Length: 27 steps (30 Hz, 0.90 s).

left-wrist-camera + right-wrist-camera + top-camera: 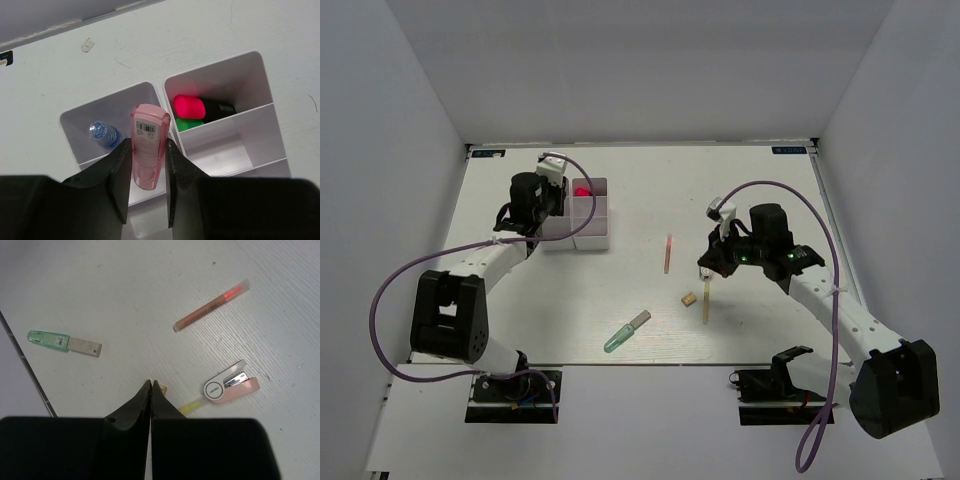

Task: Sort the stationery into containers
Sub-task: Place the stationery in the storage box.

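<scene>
The left gripper clamps a pink tube between its fingers, above the wall where two white trays stand side by side. Past the tube, the far compartment of the left-hand tray holds a small clear bluish bottle. The far compartment of the right-hand tray holds a red-black marker lying over a green one.

On the open table, well apart from the trays, a green-handled tool with a flat grey blade lies nearest the arm bases. Next comes the right gripper, its fingers pressed together with no gap, tips high above the table near one end of a yellowish wooden pencil. A small pink-and-white item lies just beside that pencil. An orange pencil lies farther out.

The tube is translucent pink with a barcode label.
</scene>
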Tool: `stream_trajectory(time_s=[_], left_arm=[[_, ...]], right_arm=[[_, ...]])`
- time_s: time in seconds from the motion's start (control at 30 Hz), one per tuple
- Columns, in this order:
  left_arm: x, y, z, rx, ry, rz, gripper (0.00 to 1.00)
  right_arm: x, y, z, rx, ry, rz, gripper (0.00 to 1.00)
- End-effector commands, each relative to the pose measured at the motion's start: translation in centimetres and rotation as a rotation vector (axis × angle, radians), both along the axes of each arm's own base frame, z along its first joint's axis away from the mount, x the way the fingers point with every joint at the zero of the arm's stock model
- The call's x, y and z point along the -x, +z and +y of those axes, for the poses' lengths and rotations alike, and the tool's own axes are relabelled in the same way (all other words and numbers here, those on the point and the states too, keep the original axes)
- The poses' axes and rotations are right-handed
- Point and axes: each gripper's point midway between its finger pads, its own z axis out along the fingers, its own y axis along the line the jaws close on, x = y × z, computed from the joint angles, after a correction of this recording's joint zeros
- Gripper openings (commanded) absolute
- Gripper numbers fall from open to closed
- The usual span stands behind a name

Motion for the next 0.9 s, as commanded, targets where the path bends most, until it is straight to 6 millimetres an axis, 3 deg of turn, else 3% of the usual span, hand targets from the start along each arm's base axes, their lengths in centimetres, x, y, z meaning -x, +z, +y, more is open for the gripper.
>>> stream_trajectory(time_s=[0.0,0.2,0.3,0.37,0.43,0.53,0.67,0.77,0.8,0.83,0.87], left_arm=[[0.0,-0.3,-0.1,0.002,-0.025,-0.016,0.00],[0.4,-1.6,0.3,0.002,-0.015,0.006,0.02],[0.5,-2.0,0.4,0.006,-0.013,0.014,0.11],[0.5,-2.1,0.6,0.001,-0.004,0.015,0.32],[0.6,-2.1,0.7,0.000,0.000,0.020,0.42],[0.6,-1.6,1.0,-0.003,0.014,0.008,0.54],[0.6,-0.6,1.2,-0.011,0.020,-0.006,0.60],[0.8,-0.2,1.4,-0.015,0.027,-0.006,0.60],[0.9,0.2,1.5,-0.014,0.034,-0.014,0.55],[1.2,1.2,1.3,0.020,0.041,-0.027,0.46],[1.6,1.4,1.0,0.036,0.033,-0.016,0.21]], right_arm=[[-0.2,0.1,0.0,-0.004,0.011,-0.016,0.00],[-0.1,-0.2,0.1,-0.001,0.013,-0.007,0.00],[-0.2,-0.3,0.0,0.001,0.011,-0.002,0.00],[-0.1,-0.3,0.1,0.000,0.013,-0.001,0.00],[-0.2,-0.2,0.1,-0.001,0.011,-0.003,0.00],[-0.1,-0.2,0.1,-0.001,0.013,-0.001,0.00],[-0.1,-0.3,0.0,-0.002,0.012,0.002,0.00],[-0.1,-0.1,0.1,-0.007,0.015,-0.002,0.00],[-0.1,0.1,0.0,-0.009,0.013,-0.009,0.00],[0.0,-0.1,0.0,-0.005,0.012,-0.001,0.00],[0.1,0.0,0.1,-0.009,0.016,-0.004,0.00]])
